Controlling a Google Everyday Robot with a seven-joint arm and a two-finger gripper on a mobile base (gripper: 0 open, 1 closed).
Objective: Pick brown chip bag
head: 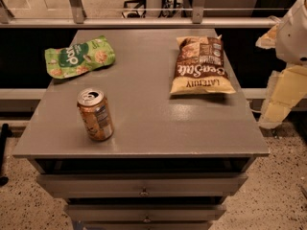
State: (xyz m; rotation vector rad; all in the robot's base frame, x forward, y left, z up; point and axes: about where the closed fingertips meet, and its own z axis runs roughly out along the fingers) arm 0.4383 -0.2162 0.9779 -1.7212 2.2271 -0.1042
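Note:
The brown chip bag (200, 65) lies flat on the right rear part of the grey cabinet top (144, 109), with its tan-yellow band towards the front and white "Sea Salt" lettering upside down. My gripper (282, 96) hangs at the right edge of the view, off the cabinet's right side, to the right of the bag and apart from it. The white arm (293, 30) rises above it.
A green snack bag (79, 56) lies at the rear left. An orange drink can (95, 114) stands upright at the front left. Drawers (144, 186) sit below the top. A railing (144, 22) runs behind the cabinet. Speckled floor (283, 190) lies around it.

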